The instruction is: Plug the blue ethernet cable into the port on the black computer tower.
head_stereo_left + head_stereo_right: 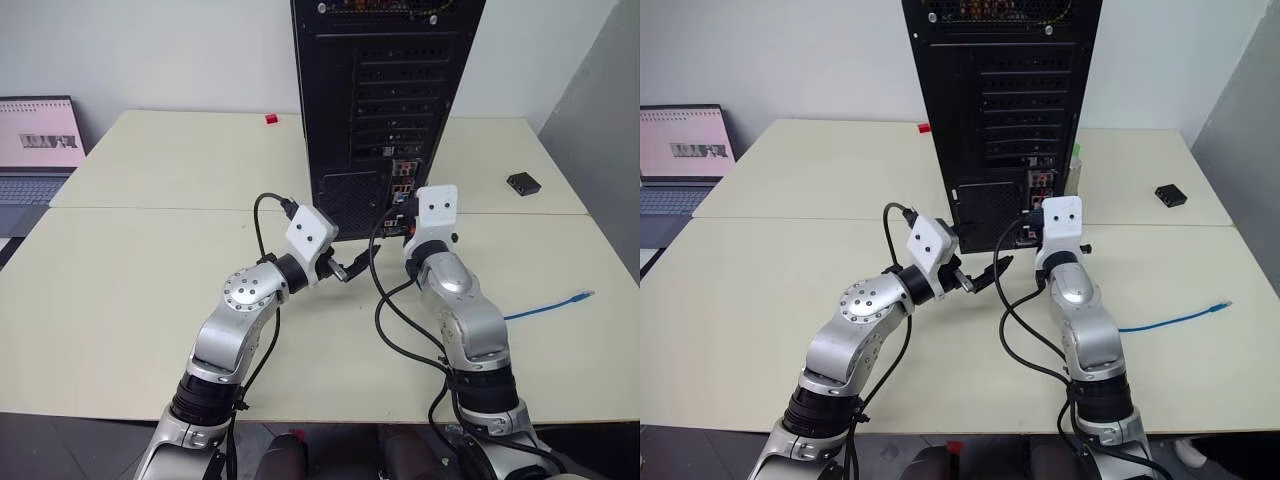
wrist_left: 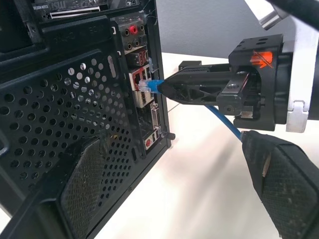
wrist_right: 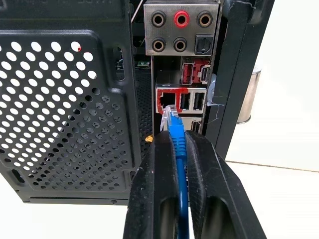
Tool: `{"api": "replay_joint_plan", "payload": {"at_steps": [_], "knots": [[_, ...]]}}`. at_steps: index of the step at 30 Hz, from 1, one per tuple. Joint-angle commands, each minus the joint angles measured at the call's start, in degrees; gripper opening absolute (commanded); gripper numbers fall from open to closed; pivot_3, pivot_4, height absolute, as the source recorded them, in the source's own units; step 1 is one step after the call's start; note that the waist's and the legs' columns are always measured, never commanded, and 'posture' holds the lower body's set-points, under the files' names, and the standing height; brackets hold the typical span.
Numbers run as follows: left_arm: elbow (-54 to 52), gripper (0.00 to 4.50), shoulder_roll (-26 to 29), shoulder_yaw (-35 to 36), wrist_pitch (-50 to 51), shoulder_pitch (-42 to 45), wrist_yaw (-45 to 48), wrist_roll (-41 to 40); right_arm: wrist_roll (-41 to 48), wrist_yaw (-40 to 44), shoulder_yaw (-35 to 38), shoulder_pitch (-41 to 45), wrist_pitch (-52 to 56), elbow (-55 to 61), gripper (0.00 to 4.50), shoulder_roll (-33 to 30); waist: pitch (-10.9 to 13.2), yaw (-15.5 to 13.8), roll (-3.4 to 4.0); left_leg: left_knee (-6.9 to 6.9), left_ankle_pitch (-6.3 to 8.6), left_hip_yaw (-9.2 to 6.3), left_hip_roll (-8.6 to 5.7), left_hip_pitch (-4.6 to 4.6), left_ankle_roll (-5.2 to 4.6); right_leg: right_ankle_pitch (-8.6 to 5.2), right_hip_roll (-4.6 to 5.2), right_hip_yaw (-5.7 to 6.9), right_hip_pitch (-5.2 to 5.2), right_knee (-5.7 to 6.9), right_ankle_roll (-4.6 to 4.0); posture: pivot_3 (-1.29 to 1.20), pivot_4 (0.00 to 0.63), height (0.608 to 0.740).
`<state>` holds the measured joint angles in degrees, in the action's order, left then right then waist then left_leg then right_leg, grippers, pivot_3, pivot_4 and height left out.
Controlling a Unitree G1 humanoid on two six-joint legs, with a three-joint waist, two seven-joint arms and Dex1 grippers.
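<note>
- Two hands are reaching level toward the black computer tower [image 1: 385,100] standing on the surface [image 1: 130,290].
- Left hand [image 1: 990,275] is hovering wide open, holding nothing.
- Right hand [image 3: 178,149] is pinching the blue ethernet cable [image 3: 178,144], its clear plug tip sitting just at the red-framed port [image 3: 168,98].

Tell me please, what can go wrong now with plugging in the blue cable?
The clear plug of the blue ethernet cable sits just below the port, so pushing straight may jam it against the socket's red frame. The right gripper pinches the cable behind the plug, so it could bend or slip.
</note>
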<state>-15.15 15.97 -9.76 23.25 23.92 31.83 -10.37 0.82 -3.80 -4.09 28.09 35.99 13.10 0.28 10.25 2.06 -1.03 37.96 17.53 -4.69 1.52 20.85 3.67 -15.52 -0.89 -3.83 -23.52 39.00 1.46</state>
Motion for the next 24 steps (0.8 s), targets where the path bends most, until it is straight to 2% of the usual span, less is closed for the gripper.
{"api": "replay_joint_plan", "payload": {"at_steps": [1,24], "knots": [[-1.69,4.45,-0.26,-0.23,-1.32,0.17,-0.22,0.05,-0.55,0.15,0.35,2.31,-1.53,1.57,0.0,0.02,0.0,0.02,0.0,0.0,0.0,0.0,0.0,0.0,0.0,0.0,0.0,0.0,0.0,0.0,0.0,0.0,0.15,0.74],[-1.23,4.45,-0.04,-0.28,-1.73,0.29,0.2,0.19,-0.54,0.19,-0.13,2.2,-0.69,3.53,0.0,0.67,0.01,0.05,0.0,-0.01,0.0,0.01,0.0,0.02,0.0,0.0,0.0,-0.01,-0.02,-0.01,0.0,0.0,0.15,0.74]]}}
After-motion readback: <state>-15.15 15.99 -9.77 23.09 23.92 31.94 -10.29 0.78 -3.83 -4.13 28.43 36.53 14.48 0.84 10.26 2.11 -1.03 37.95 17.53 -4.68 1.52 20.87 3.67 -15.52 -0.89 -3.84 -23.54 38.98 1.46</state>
